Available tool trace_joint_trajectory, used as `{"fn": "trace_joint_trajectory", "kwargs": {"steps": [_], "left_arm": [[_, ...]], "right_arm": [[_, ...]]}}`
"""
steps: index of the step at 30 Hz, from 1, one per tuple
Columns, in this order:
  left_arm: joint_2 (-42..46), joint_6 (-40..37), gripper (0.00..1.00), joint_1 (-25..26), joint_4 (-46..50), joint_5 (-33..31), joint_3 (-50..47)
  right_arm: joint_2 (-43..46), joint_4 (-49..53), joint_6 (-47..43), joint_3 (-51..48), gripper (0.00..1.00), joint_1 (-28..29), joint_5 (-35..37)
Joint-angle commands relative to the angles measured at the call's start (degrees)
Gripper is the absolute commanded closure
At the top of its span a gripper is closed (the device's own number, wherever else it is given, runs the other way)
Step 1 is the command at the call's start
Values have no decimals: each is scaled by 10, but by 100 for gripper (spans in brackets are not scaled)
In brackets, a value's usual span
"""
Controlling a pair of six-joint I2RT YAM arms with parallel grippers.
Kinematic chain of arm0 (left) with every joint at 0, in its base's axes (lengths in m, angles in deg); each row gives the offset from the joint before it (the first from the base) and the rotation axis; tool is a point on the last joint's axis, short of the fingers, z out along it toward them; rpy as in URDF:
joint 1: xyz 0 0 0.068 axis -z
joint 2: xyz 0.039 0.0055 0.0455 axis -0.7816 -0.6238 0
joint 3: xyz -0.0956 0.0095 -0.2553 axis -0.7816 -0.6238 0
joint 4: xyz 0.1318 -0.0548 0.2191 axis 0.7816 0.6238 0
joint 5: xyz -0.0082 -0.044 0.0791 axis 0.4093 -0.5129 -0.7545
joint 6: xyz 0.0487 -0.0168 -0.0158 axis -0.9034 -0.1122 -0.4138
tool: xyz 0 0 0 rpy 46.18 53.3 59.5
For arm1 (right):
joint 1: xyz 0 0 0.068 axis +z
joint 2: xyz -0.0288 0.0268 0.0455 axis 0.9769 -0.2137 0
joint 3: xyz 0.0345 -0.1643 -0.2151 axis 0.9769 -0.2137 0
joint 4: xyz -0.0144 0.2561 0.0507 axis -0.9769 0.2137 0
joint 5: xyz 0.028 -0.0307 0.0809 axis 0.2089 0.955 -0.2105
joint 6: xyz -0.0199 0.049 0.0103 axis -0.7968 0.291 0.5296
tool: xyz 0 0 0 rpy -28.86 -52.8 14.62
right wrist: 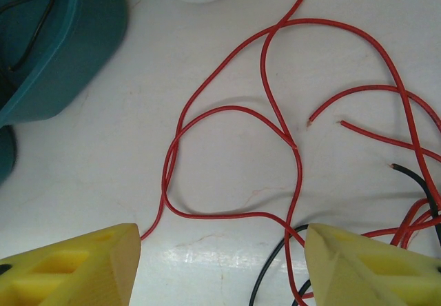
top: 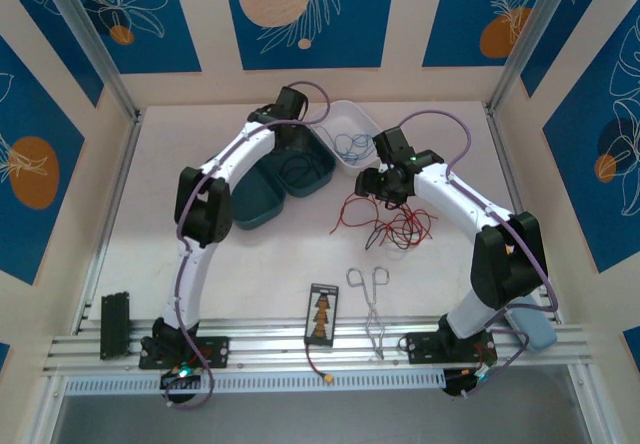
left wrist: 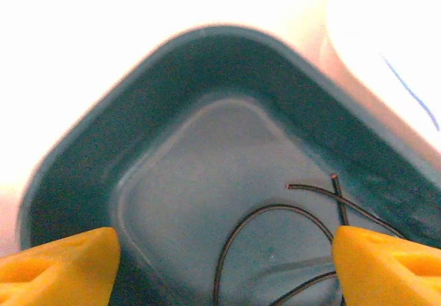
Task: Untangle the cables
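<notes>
My left fingers (left wrist: pixel 62 264) stood open and empty over the black cable (left wrist: pixel 275 207) in the teal tray (left wrist: pixel 227 65); my right fingers (right wrist: pixel 76 264) were open, empty, over red cables (right wrist: pixel 295 147).

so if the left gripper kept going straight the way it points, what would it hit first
Probably the black cable looped on the floor of the teal tray, in line with the open left gripper; depth is unclear.
</notes>
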Motion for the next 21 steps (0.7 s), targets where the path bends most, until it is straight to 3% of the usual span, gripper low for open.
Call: {"fn": "trace_joint_trajectory", "kwargs": {"steps": [1, 5, 12, 15, 19, 21], "left_arm": [[23, 8, 17, 4, -22, -10, -10], [22, 11, 18, 5, -28, -1, -6], [27, 21, 29, 5, -41, 3, -30], [48, 34, 30, 5, -62, 0, -60], [128, 59, 22, 0, -110, -17, -156], [192, 69, 13, -7, -135, -22, -222]], "right_arm": [[8, 5, 0, -10, 36, 3, 5], [8, 2, -4, -12, 36, 2, 5], [-3, -16, -39, 11, 37, 0, -10], [-16, -30, -75, 39, 40, 4, -29], [-41, -44, -134, 90, 41, 23, -22], [-63, -51, -175, 124, 40, 37, -10]]}}
